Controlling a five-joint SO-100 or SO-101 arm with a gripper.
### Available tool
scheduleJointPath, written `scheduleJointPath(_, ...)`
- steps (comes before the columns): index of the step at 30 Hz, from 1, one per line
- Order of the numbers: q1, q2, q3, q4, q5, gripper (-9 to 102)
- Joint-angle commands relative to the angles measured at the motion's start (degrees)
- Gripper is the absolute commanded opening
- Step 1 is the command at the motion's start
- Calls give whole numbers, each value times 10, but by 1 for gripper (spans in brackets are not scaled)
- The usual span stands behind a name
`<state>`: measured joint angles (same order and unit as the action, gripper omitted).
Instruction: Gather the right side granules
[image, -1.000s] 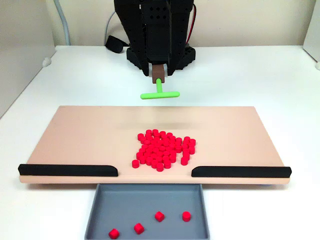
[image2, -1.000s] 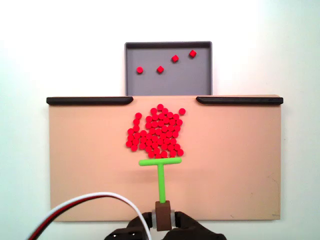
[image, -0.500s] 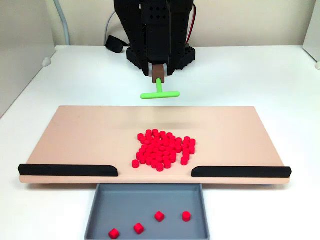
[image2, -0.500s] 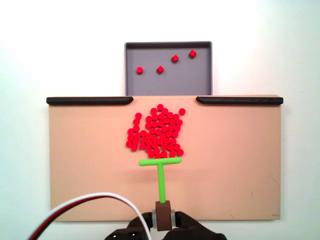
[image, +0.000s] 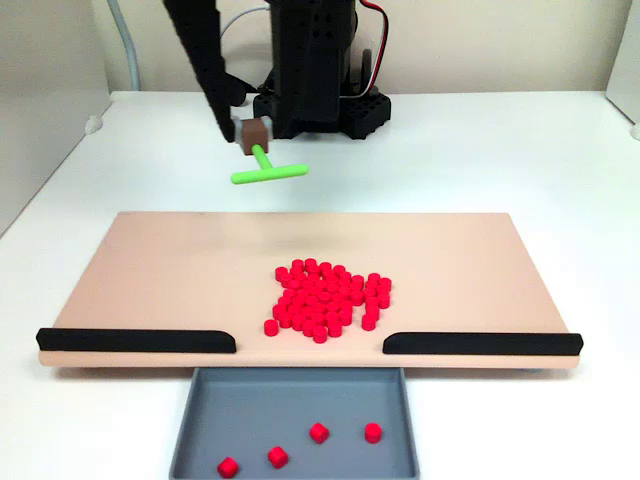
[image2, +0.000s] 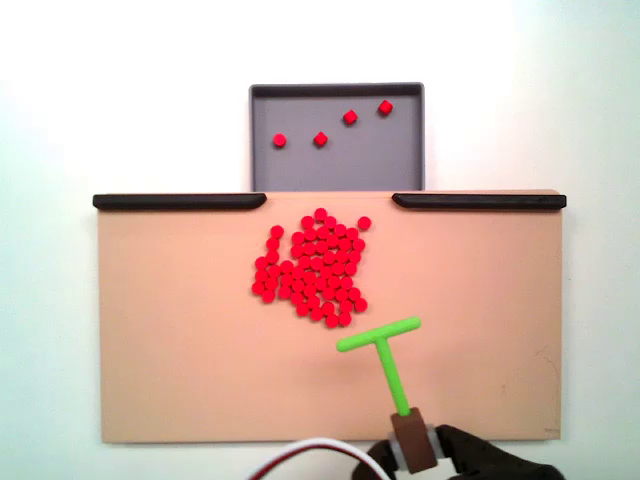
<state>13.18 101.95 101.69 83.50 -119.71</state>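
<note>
The gripper sits above the far edge of the tan board in a fixed view, left of the arm's black base. It is clamped narrow on the brown block that forms the end of the green T-shaped stick. The stick's shaft runs down from the block to a crossbar that hangs in the air short of the board's far edge, tilted slightly up on its right end.

In another fixed view the gripper enters from the bottom edge, right of centre, closed on the brown block. The green T-shaped stick slants up and left from it. Its crossbar lies just below and to the right of the granules, close to them but with a gap; contact cannot be confirmed. Red and white cables show at the bottom edge.

The granules lie in one dense red cluster near the middle of the board, slightly toward its near edge, opposite the gap between the two black rails. In the top-down fixed view the granules form the same packed patch below that gap.

Four more red pellets rest apart from one another in the grey tray beyond the gap, also seen in the other view.
</note>
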Motion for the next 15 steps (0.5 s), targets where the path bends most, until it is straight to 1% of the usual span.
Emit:
scheduleJointPath(1,43,15,-4,2,-133,0)
scheduleJointPath(6,83,4,-4,2,-301,0)
scheduleJointPath(14,107,-36,-4,-5,-619,0)
scheduleJointPath(15,110,-40,-4,-6,-641,0)
